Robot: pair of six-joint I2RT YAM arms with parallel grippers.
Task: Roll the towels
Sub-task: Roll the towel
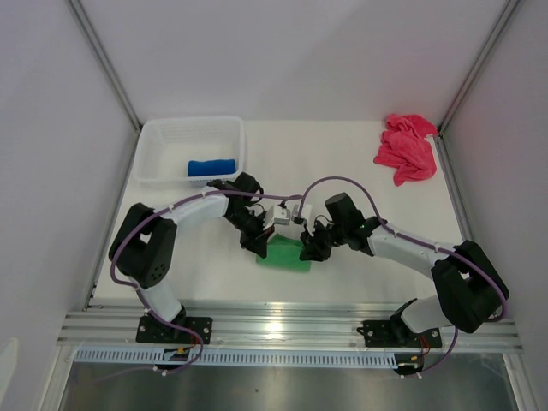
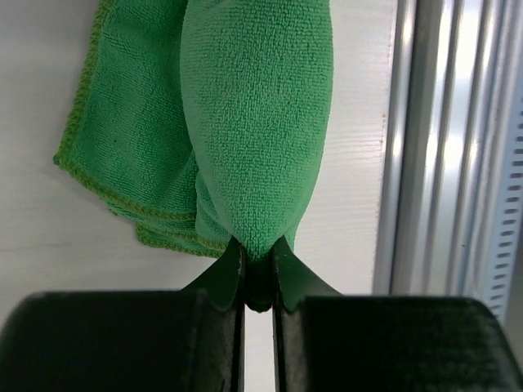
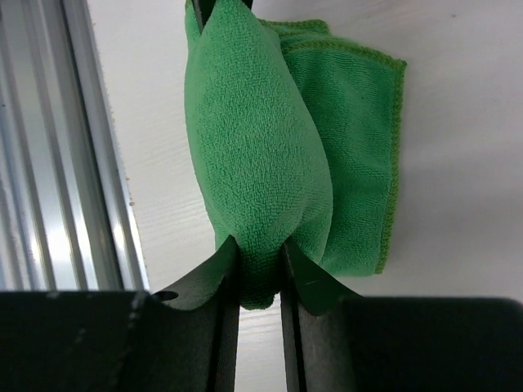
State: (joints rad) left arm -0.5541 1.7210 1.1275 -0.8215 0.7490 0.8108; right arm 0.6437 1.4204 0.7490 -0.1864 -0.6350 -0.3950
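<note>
Closest to the lens in the left wrist view, the two black fingers of the left tool (image 2: 257, 273) are pinched almost together on one end of a plump fold of a soft green cloth towel (image 2: 253, 122). The right wrist view shows the matching grip. The right tool (image 3: 260, 265) is clamped narrowly on the other end of the same fold.

Both wrist views also show the rest of the towel, flat layers with stitched edges lying on the white counter (image 2: 49, 245) beside the fold. The ribbed aluminium rail (image 2: 425, 147) of the near edge runs alongside.

The overhead view hides these grips. The two arms meet from left and right over the green cloth towel, and their tools cover its ends. Only a green patch shows between and below them. That view places the towel near the middle of the counter's near edge, slightly left of centre.

Only the overhead view shows the other things. A white plastic basket (image 1: 171, 133) sits in the far left corner and holds a rolled royal blue cloth towel (image 1: 211, 166). A crumpled pink cloth towel (image 1: 406, 147) lies in the far right corner. Both are well apart from the tools.
</note>
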